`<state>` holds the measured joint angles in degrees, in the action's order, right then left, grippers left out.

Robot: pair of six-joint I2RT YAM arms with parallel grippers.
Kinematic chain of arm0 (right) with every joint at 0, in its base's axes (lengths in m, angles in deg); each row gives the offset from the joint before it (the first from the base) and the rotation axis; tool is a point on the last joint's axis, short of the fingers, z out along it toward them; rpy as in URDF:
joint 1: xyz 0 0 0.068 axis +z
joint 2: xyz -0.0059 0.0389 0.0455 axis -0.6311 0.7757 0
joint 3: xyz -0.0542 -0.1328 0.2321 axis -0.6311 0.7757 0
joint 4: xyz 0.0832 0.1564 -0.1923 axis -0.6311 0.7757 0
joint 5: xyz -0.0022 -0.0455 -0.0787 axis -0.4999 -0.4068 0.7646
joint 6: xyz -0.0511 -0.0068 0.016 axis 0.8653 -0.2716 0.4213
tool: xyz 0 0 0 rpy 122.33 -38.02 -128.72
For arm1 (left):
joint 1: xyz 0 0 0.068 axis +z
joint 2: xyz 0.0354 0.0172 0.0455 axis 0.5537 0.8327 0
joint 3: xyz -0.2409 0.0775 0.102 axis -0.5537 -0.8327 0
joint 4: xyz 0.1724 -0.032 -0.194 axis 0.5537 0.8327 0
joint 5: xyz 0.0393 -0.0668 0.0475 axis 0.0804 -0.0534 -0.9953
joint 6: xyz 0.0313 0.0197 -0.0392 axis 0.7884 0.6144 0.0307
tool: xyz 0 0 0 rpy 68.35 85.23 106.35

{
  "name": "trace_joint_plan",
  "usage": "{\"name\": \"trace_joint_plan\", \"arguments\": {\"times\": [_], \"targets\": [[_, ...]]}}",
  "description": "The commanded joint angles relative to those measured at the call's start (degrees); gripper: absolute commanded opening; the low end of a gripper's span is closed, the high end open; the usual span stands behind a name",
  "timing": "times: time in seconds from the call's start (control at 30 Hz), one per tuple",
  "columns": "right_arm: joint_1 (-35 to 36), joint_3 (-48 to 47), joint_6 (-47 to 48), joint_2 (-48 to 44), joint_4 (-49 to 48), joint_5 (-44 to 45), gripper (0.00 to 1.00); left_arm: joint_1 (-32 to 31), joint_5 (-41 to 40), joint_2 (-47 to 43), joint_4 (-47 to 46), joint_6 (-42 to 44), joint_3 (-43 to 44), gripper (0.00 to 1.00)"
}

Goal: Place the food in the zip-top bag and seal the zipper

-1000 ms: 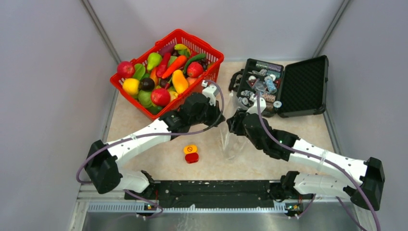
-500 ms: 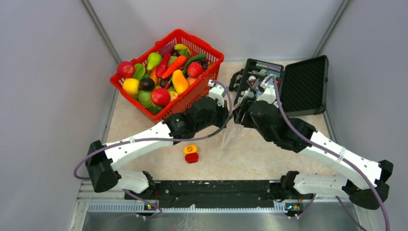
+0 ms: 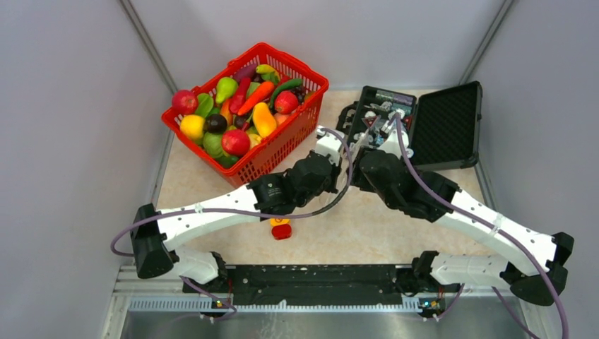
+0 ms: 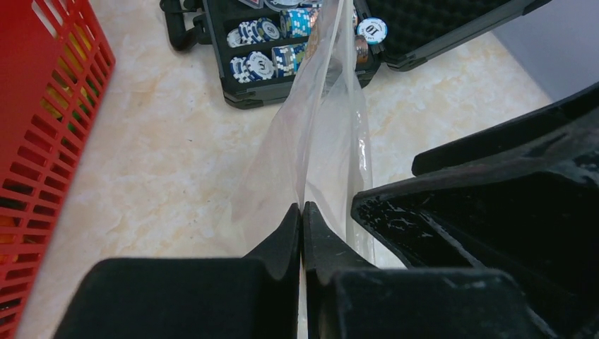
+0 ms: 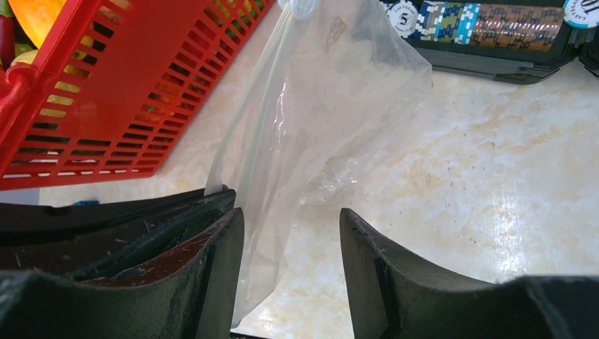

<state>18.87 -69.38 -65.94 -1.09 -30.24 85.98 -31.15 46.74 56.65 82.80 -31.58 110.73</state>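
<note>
The food [image 3: 244, 106], glossy toy fruits and vegetables, fills the red basket [image 3: 282, 152] at the back left. The clear zip-top bag [image 4: 325, 141] hangs between the two grippers in front of the black case. My left gripper [image 4: 302, 208] is shut on a thin fold of the bag's film. My right gripper [image 5: 291, 215] stands open, with the bag [image 5: 332, 106] hanging loosely between its fingers, nearer the left one. The whitish zipper [image 5: 246, 106] runs along the bag's left edge, up to a white slider. From above, the arms hide nearly all of the bag.
An open black case [image 3: 417, 123] of poker chips lies at the back right, just beyond the bag. A small orange-and-red button block [image 3: 280, 227] sits on the table, partly under my left arm. The basket's wall [image 5: 127, 106] stands close to the bag's left.
Both grippers have moved back and right toward the case, carrying the bag up off the table. The right gripper's jaws have opened wider; the left has stayed shut.
</note>
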Motion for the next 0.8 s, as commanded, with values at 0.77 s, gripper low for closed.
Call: {"name": "trace_joint_plan", "arguments": {"times": [0.77], "targets": [[-2.8, -1.2, -1.9, 0.6, -4.4, -1.4, 0.5, -5.1, -9.1, 0.9, -4.6, 7.6, 1.5, 0.0]]}}
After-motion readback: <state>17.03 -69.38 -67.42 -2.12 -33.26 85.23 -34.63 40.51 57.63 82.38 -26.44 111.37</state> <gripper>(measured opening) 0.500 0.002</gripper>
